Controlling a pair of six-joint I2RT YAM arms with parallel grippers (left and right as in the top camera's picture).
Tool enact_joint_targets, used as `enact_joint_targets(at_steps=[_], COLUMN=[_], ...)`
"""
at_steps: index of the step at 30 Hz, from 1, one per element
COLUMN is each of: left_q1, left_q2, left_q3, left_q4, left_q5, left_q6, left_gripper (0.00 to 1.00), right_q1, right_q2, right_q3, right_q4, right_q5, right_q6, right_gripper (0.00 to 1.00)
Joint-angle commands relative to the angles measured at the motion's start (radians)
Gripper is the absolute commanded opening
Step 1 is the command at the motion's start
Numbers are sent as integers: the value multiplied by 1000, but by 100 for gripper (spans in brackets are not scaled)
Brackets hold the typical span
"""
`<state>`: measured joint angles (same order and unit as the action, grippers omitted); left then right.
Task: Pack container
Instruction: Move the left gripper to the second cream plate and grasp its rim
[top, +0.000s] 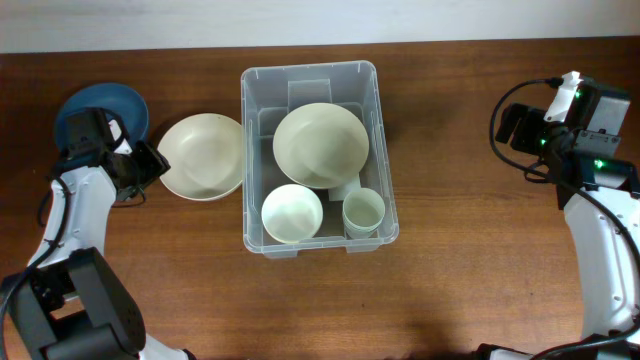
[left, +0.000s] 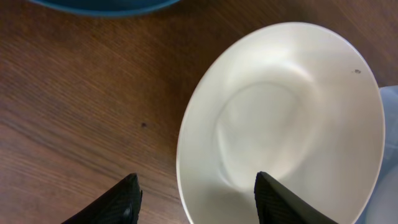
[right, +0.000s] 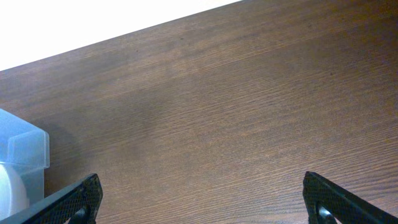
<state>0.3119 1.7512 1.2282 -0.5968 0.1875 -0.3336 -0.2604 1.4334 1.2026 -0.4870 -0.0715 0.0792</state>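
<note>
The clear plastic container (top: 253, 150) stands at the table's middle. It holds a large cream bowl (top: 320, 144), a smaller pale bowl (top: 292, 212) and a pale cup (top: 363, 211). A second cream bowl (top: 203, 155) sits on the table just left of the container. My left gripper (top: 150, 165) is open at this bowl's left rim; in the left wrist view the bowl (left: 286, 124) has its rim between the open fingers (left: 196, 199). My right gripper (top: 520, 125) is open and empty over bare table at the right; its fingers (right: 202, 196) show a corner of the container (right: 25, 149).
A blue plate (top: 100, 105) lies at the far left, behind my left arm, and its edge shows in the left wrist view (left: 106, 6). The table's far edge (top: 320, 42) runs along the top.
</note>
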Motion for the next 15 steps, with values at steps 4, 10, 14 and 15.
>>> enact_joint_targets(at_steps=[4,10,14,15], left_q1=[5,4,2,1], left_q2=[7,17,52,68], left_q3=[-17,-17,-17,-17], left_q4=[27,44,45,47], left_q5=[26,26,16,13], left_q6=[-2,-2,-2,-2], left_gripper=[64,65,65,65], right_q1=[-4,-4,-4,-4], right_q2=[-11,-11,-11,-11], right_q3=[11,11,11,11], right_q4=[3,3,3,3], right_q5=[2,2,2,2], right_q6=[8,8,8,8], right_gripper=[99,99,99,99])
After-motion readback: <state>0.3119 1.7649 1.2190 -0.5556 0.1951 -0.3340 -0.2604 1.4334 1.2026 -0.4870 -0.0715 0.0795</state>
